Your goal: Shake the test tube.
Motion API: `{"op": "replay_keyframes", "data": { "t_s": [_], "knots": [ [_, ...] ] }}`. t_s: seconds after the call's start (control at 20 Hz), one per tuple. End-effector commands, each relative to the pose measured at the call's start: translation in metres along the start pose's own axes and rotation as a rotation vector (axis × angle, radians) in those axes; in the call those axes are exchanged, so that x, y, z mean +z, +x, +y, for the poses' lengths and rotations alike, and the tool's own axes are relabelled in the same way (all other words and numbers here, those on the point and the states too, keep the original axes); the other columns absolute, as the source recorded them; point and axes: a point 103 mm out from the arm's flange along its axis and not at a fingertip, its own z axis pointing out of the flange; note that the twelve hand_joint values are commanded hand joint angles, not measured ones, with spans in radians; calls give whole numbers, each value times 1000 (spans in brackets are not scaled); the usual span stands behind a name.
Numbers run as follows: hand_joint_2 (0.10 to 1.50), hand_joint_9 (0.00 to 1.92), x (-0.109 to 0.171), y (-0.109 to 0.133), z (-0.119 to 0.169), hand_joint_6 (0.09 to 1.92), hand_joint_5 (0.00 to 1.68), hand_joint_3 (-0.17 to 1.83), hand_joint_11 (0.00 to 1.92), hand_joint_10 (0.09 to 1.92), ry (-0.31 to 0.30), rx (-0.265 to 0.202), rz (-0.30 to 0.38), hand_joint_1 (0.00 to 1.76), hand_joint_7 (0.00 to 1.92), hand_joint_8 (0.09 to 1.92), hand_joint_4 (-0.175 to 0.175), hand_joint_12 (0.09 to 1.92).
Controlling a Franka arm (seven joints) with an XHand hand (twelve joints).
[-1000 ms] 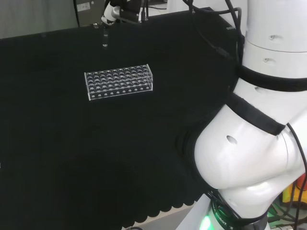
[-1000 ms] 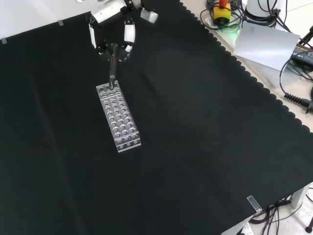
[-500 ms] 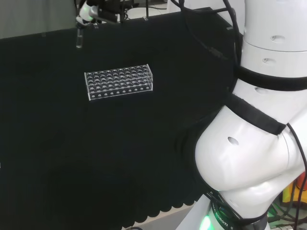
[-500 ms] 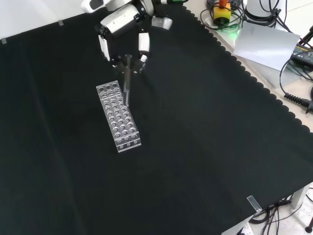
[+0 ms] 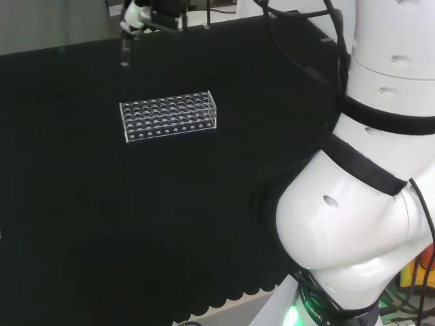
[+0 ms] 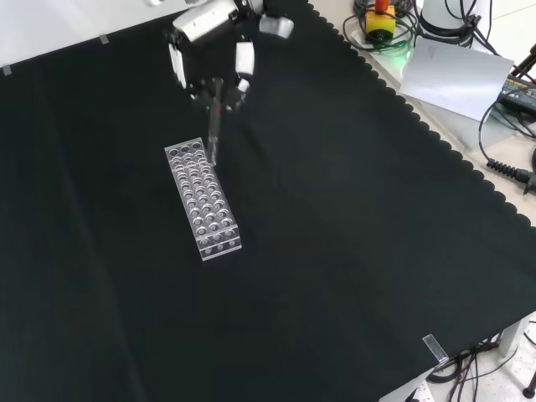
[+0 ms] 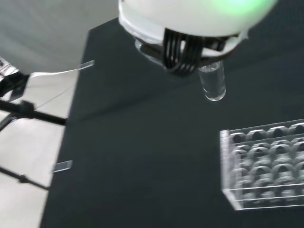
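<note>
The hand, its fingers clamped on the top of a clear test tube, holds it upright high above the desk by the near end of the rack, where short side-to-side strokes clear of the rack would suit best.

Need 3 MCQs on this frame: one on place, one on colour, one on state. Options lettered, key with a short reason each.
1. Where is the test tube?
A. Seated in the rack
B. Held in the air above the cloth
C. Lying on the cloth

2. What colour is the cloth?
A. Black
B. White
C. Blue

3. What is the hand doing?
A. Open, away from the tube
B. Curled round the tube
C. Pressing on the rack

Key: 1 B, the wrist view shows the tube's end clear of the rack. 2 A, the bench cover is black in the front view. 3 B, the fingers close on the tube's top in the front view.
</note>
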Motion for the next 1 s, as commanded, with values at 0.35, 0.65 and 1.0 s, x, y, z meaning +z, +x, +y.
{"op": "replay_keyframes", "data": {
  "t_s": [0.35,0.65,1.0],
  "knots": [
    [590,1316,-82,-209,-54,609,1290,712,1205,568,-161,383,-159,1434,1365,671,-175,901],
    [590,1316,-95,-234,-63,609,1290,712,1205,569,-187,441,-170,1434,1365,670,-175,901],
    [589,1316,-74,-186,-45,608,1291,712,1204,569,-144,334,-138,1434,1365,669,-175,900]
  ]
}}
